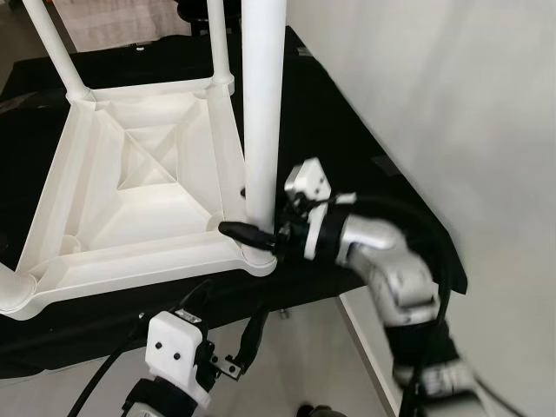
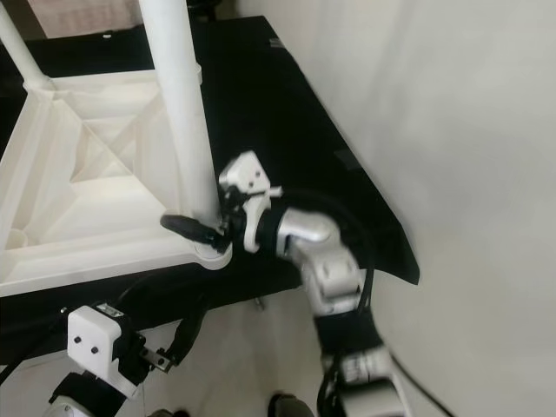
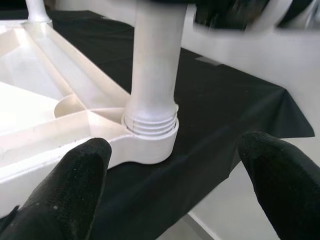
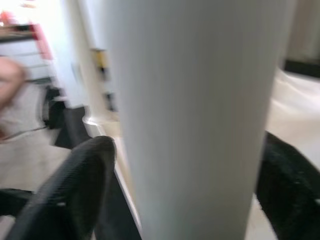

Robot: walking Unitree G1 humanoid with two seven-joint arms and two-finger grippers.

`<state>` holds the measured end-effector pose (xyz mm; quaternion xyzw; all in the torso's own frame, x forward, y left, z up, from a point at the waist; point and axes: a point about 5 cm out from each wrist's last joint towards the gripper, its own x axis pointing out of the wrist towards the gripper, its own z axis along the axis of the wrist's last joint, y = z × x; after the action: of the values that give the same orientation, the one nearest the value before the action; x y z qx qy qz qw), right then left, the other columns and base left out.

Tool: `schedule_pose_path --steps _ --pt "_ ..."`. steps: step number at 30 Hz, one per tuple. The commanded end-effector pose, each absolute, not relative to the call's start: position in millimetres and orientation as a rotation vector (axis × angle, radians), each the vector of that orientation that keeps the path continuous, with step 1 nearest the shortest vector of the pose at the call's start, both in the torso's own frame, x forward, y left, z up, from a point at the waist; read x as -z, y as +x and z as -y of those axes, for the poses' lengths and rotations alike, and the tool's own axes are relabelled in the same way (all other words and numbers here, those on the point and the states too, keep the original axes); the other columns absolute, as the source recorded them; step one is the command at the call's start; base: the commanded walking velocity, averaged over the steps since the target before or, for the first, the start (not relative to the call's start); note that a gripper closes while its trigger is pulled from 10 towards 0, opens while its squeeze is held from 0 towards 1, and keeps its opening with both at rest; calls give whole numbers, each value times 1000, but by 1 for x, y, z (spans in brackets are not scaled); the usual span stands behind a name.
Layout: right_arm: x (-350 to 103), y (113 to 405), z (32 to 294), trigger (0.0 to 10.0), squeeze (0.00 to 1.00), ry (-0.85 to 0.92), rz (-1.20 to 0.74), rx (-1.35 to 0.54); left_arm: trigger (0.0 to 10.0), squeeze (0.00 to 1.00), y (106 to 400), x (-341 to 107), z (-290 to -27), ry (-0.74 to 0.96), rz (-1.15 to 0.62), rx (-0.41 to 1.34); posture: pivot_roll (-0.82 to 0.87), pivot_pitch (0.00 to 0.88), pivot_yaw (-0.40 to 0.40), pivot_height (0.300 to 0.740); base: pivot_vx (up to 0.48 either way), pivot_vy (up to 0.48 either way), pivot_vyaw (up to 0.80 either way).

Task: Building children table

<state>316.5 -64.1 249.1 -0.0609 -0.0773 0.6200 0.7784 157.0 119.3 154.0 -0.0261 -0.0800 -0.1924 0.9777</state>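
- My right gripper (image 1: pixel 261 236) sits at the base of the nearest table leg (image 1: pixel 262 104), its 2 black fingers (image 4: pixel 75 185) spread to either side of the white tube; in the right wrist view the leg stands between them, but I cannot tell whether they press on it.
- My left gripper (image 1: pixel 248 343) hangs below the worktop edge, released and holding nothing; in its wrist view the 2 fingertips (image 3: pixel 75 185) stand wide apart, aimed at the leg's socket.
- The white plastic table top (image 1: pixel 139 182) lies upside down on the worktop, its ribbed underside facing up, with diagonal ribs meeting at the centre.
- The nearest leg stands upright in the near right corner socket (image 3: pixel 150 137), and thread rings show just above the socket collar.
- 2 more legs rise from the far corners: one at the far left (image 1: pixel 54 45), one at the far right (image 1: pixel 219 39).
- The worktop (image 1: pixel 347 148) wears a black cloth that drapes over its near edge.
- A plain pale wall (image 1: pixel 452 104) runs along the right, and light flooring (image 1: pixel 295 356) shows below.
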Motion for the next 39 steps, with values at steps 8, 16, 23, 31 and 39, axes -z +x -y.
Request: schedule_pose_path --steps 8,16,23,31,39 --pt "-257 332 60 10000 0 -149 137 -1617 10000 0 151 -152 -118 -58 138 396 -19 216 -26 740 0 0 0" --pt "-266 338 54 10000 0 -177 113 -1776 10000 0 143 -154 -117 -54 121 397 30 242 -23 740 0 0 0" --pt "-268 340 54 1647 0 -179 108 -1820 10000 0 141 -154 -117 -55 116 398 33 247 -23 740 0 0 0" --pt "-260 342 63 0 0 -176 80 -1839 10000 0 141 -154 -117 -59 113 402 10 250 -17 740 0 0 0" --pt "-246 345 81 0 0 -136 111 -1573 10000 0 143 -153 -118 -61 113 403 -31 236 -17 740 0 0 0"
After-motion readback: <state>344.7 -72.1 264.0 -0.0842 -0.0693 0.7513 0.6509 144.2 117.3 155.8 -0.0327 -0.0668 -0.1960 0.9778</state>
